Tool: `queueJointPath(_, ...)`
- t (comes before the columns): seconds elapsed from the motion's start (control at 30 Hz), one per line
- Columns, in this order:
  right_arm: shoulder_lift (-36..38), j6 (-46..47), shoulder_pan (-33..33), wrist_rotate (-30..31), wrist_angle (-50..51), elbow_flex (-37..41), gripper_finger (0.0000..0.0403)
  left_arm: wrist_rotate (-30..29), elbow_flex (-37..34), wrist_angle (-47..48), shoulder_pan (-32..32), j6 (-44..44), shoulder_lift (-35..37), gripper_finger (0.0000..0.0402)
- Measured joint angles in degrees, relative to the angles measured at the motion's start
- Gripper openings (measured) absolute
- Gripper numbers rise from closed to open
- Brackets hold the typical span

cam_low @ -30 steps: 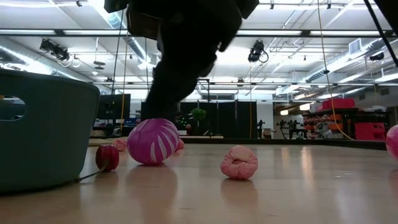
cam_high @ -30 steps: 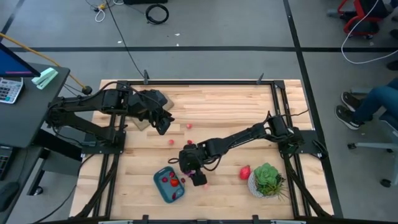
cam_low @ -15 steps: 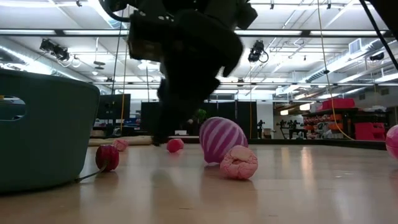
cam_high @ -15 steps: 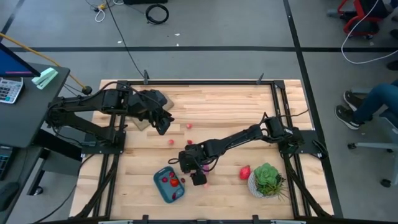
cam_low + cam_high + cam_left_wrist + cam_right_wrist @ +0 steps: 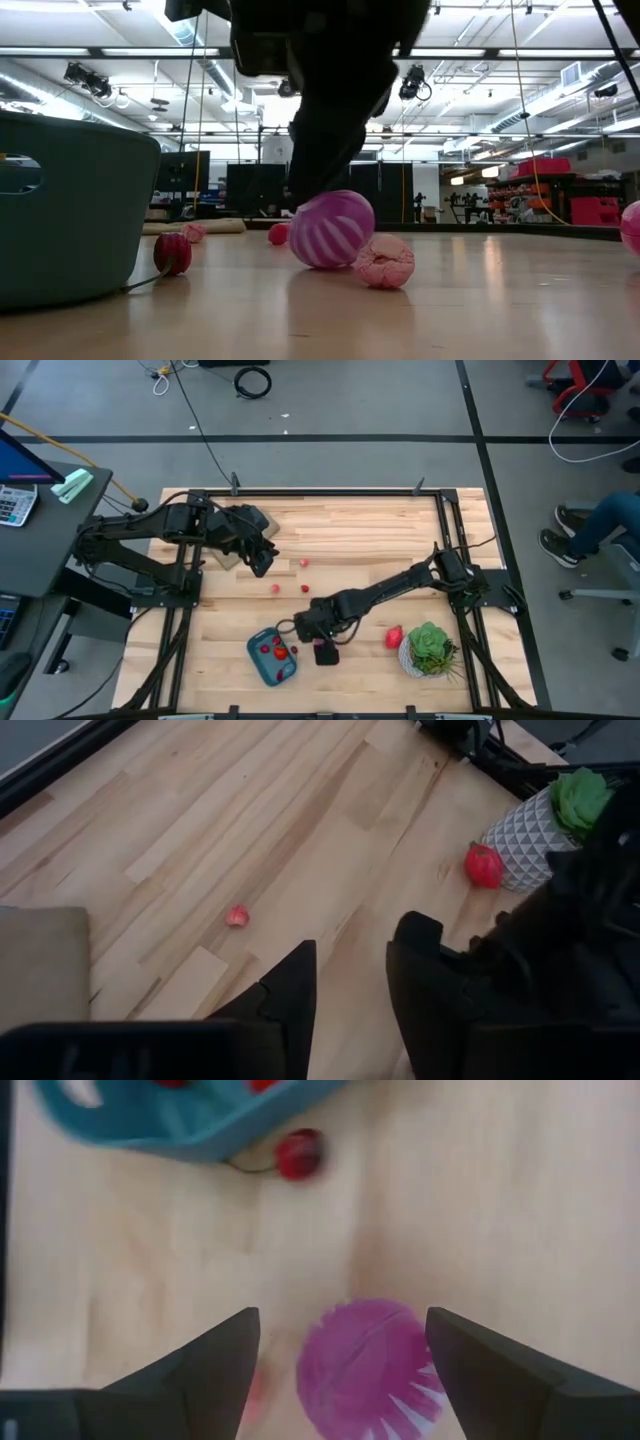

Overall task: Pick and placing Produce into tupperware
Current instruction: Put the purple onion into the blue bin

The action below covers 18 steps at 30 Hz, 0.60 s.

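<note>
While my right pincer (image 5: 340,1370) hangs wide open astride one purple ball (image 5: 368,1365), gripping nothing, one teal tub (image 5: 271,656) sits just left holding several red pieces, a cherry (image 5: 298,1153) outside its wall. One pink ball (image 5: 385,261) lies beside. Left pincer (image 5: 350,985), slightly parted, empty. Tub half cropped.

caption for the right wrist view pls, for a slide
Right gripper open over the magenta striped ball on the wooden table, with a red cherry beside the teal tupperware.

Pale planked wood table (image 5: 350,540); smooth plastic tupperware (image 5: 70,210).
</note>
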State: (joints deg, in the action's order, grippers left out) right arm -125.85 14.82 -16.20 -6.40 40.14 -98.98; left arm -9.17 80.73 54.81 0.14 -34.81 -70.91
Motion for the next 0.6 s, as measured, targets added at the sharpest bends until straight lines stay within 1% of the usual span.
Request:
queueJointPath(0.17, -0.04, -0.35, -0.66, 7.25, 0.56, 0.0, 0.0295, -0.02, 0.0, 0.02, 0.0, 0.11, 0.0, 0.0127)
queueJointPath(0.23, -0.08, -0.34, -0.52, 8.14, 0.78, 0.0, 0.0295, -0.02, 0.0, 0.02, 0.0, 0.11, 0.0, 0.0129)
queueJointPath(0.3, -0.11, 0.22, -0.47, 8.13, 1.58, 0.0, 0.0295, -0.02, 0.0, 0.0, 0.02, 0.09, 0.0, 0.0131)
queueJointPath(0.47, -0.14, 5.01, -0.53, 6.84, 5.01, 0.0, 0.0295, -0.02, 0.0, 0.0, 0.01, 0.09, 0.0, 0.0134)
queueJointPath(0.6, -0.17, 6.59, -1.16, 5.91, 5.18, 0.0, 0.0295, -0.02, 0.0, -0.02, 0.0, 0.09, 0.0, 0.013)
